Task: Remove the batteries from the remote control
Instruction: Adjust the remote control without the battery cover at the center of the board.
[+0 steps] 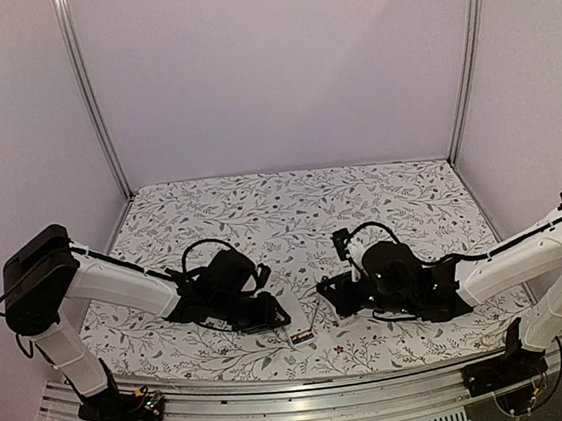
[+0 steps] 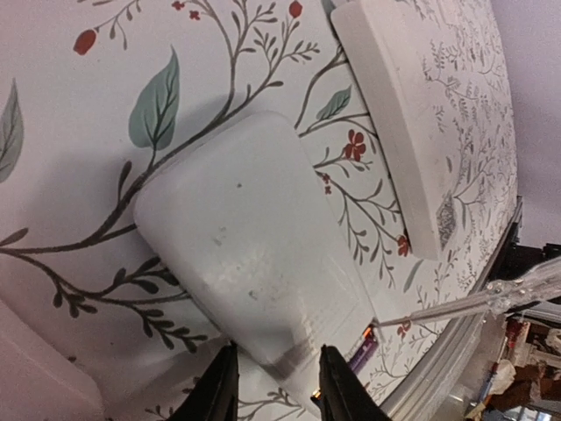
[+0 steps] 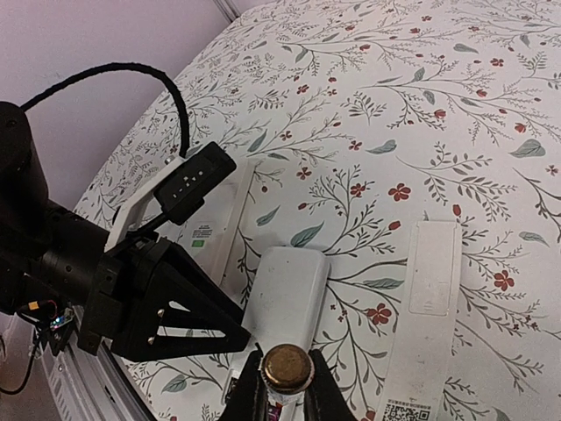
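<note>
Part open at the remote's point(image 2: 254, 263) left edge, the left pincer point(image 2: 279, 351) is risking a slip if the right pincer point(image 3: 287, 379), closed around a thin tool point(image 2: 473, 307), is levering too hard. The batteries point(image 1: 301, 337) are showing orange and dark at the near end, near the desk point(image 1: 381, 200) edge.

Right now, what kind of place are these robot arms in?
Probably a robot test booth, not a home: plain walls on metal posts, a flowery tablecloth, left arm and right arm bolted to a metal rail.
</note>
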Available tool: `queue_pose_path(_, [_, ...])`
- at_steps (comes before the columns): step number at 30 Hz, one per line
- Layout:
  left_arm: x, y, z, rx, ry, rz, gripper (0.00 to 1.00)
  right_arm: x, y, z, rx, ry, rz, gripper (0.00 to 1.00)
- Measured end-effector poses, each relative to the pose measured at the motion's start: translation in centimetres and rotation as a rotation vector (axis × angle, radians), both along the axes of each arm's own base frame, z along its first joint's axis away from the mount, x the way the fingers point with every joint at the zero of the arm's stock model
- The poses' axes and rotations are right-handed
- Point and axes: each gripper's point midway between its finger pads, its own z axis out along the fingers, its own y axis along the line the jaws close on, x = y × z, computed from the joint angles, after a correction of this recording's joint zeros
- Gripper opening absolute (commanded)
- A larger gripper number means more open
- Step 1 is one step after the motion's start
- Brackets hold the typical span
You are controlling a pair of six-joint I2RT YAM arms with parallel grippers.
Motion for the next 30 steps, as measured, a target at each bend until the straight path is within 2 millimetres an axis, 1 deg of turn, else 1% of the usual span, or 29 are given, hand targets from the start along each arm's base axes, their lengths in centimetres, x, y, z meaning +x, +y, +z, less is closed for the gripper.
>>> queue_pose_path(13, [-0.5,-0.3,0.0,-0.007,0.012,-0.013,0.30,-0.3,0.1,0.1,-0.033,-0.014,-0.018,0.00])
queue_pose_path(21, [-0.6,-0.3,0.1,-0.009,0.016,-0.016,0.26,-0.3,0.5,0.8,-0.044,-0.030,-0.023,0.00])
queue_pose_path(30, [-0.7,-0.4,0.1,-0.011,0.022,-0.015,0.24,-0.7,0.7,1.1,-0.080,-0.035,-0.032,0.00])
